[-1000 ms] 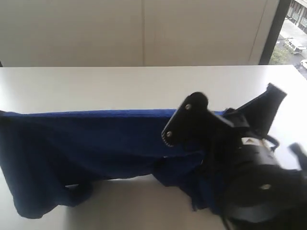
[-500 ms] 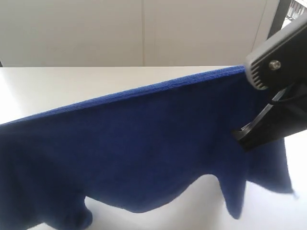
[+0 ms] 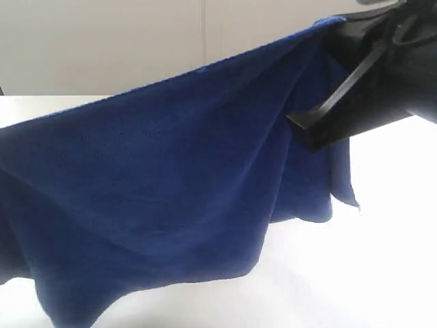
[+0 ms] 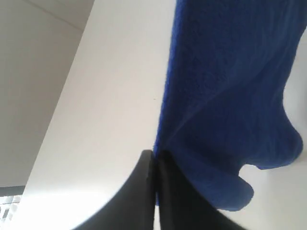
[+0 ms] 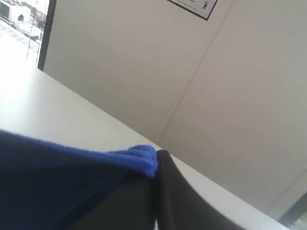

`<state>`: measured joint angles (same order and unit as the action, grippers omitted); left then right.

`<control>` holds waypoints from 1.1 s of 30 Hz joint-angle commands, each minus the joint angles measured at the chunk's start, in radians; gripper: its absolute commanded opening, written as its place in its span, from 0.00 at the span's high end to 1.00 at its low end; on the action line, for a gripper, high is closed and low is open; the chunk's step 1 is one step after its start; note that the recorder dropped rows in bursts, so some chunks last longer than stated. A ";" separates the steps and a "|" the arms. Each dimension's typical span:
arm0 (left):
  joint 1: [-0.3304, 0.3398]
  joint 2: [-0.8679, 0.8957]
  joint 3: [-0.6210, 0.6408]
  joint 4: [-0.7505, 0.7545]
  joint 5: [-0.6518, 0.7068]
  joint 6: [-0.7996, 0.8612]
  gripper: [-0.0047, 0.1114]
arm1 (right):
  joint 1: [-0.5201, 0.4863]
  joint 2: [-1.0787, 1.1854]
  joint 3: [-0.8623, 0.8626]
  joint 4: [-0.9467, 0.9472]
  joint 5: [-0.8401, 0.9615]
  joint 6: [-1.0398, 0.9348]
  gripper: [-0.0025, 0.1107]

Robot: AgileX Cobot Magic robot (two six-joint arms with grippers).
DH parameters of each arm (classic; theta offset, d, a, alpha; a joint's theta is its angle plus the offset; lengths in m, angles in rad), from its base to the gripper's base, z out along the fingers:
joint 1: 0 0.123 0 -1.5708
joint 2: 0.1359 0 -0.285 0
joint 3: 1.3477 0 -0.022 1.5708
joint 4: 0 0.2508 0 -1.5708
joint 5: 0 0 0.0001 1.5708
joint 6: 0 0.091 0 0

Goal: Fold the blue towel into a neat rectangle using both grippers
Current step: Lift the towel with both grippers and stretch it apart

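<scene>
The blue towel (image 3: 177, 178) hangs lifted above the white table, stretched in a sheet across most of the exterior view, its top edge sloping up to the right. My right gripper (image 3: 334, 27) is at the top right, shut on the towel's upper right corner (image 5: 139, 160); its black fingers (image 5: 168, 191) pinch the cloth. My left gripper (image 4: 156, 158) is shut on another edge of the towel (image 4: 230, 96), which drapes away from the fingers over the table. In the exterior view the left gripper is out of sight beyond the left edge. No white tag shows.
The white table (image 3: 382, 225) lies beneath the cloth, with a pale wall (image 3: 136, 41) behind it. A window strip (image 5: 19, 19) shows at the table's far side in the right wrist view.
The right gripper has risen further above the table with the towel's corner, lifting the hanging cloth higher. The towel's top edge has climbed higher.
</scene>
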<state>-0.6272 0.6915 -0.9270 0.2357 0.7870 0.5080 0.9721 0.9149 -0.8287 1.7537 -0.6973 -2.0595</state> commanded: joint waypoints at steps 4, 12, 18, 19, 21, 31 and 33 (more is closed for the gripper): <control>0.004 -0.003 -0.002 0.005 0.005 -0.093 0.96 | -0.276 0.170 0.004 -0.009 0.730 0.327 0.98; 0.004 -0.003 -0.002 0.057 0.167 -0.121 0.96 | -0.608 0.420 -0.075 -1.184 1.330 1.488 0.98; 0.004 -0.003 0.000 0.055 0.260 -0.137 0.96 | -0.624 0.303 -0.114 -1.704 1.535 1.838 0.98; 0.004 -0.003 0.000 0.055 0.282 -0.137 0.96 | -0.624 0.269 -0.118 -1.775 1.563 1.881 0.98; 0.004 -0.005 -0.004 0.055 0.344 -0.135 0.96 | -0.624 0.200 -0.118 -1.864 1.609 1.943 0.98; 0.004 -0.006 -0.083 -0.062 0.434 -0.145 0.96 | -0.624 -0.048 -0.164 -2.017 1.918 1.955 0.98; 0.004 -0.006 -0.097 -0.069 0.434 -0.145 0.96 | -0.624 -0.064 -0.164 -2.017 1.918 1.955 0.98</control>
<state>-0.6331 0.7023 -1.0058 0.0000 1.0570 0.3786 0.3736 0.8812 -0.9925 -0.0156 1.1271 -0.1311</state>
